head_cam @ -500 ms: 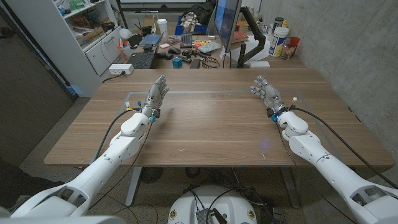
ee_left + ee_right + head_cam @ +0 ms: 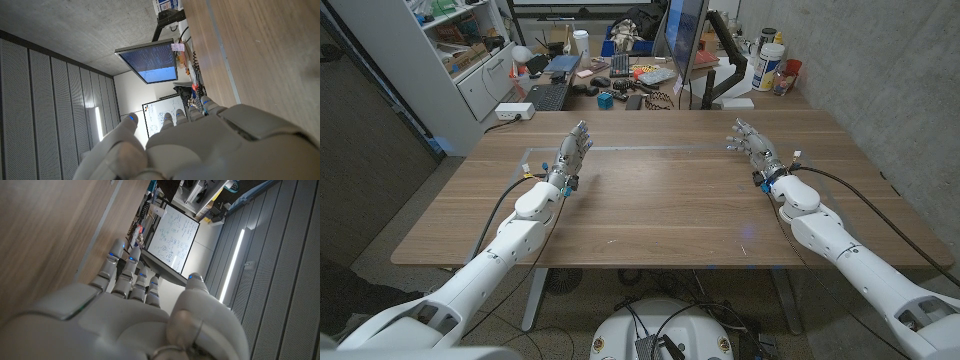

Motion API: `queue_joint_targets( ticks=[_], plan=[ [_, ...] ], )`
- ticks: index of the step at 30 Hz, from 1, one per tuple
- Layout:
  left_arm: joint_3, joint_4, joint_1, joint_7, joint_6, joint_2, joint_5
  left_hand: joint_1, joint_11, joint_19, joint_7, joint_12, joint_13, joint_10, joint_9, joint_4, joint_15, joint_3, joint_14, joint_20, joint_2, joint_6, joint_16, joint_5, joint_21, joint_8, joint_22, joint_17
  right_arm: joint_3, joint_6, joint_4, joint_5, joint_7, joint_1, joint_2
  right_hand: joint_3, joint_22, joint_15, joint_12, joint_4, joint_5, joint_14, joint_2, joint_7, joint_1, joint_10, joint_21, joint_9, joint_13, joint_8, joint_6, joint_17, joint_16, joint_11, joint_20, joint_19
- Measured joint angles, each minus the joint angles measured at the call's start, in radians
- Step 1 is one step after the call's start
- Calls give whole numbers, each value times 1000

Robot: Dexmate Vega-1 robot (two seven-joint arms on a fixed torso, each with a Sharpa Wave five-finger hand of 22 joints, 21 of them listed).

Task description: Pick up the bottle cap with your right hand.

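- Left hand (image 2: 574,150): over the wooden table (image 2: 660,200), fingers apart, empty; best left idle.
- Bottle cap: cannot be located on the table from these views.
- Right hand (image 2: 752,143): fingers spread, holding nothing. Judgement: find the cap first, then approach from above with fingers wide and pinch at its rim.

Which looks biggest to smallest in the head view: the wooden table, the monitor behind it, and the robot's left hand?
1. Wooden table
2. Monitor
3. Left hand

The monitor stands farther back, so it looks smaller than it would nearby.
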Motion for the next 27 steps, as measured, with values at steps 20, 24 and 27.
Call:
queue_joint_targets(
  ticks=[20, 24, 27],
  plan=[
    [-3, -8, 7, -9, -15, 0, -3, 0, 0, 0, -4, 0, 0, 0, 0, 0, 0, 0, 0, 0, 0, -4, 0, 0, 0, 4, 0, 0, -32, -104, -61, -177, -96, 48, -80, 4, 0, -2, 0, -4, 0, -34, 9, 0, 9, -5, -32, 0, -3, 0, 0, -18, -29, -6, 4, -26],
    [-4, -16, 11, -9, -16, 1, -3, 0, 0, 0, -4, 0, 0, 0, 0, 0, 0, 0, 0, 0, 0, -3, 0, 0, 0, 4, 0, 0, -39, -125, -70, -207, -108, 61, -92, 6, 0, -4, 0, -6, 0, -47, 9, 0, 9, -5, -37, 0, -3, 0, 0, -23, -41, -6, 4, -26],
    [-5, -26, 16, -8, -17, 4, -3, 0, 0, 0, -4, 0, 0, 0, 0, 0, 0, 0, 0, 0, 0, -3, 0, 0, 0, 4, 0, 0, -42, -145, -72, -235, -119, 66, -96, 8, 0, -4, 0, -8, 0, -58, 9, 0, 9, -9, -44, 0, -3, 0, 0, -27, -50, -10, 0, -29]
  ],
)
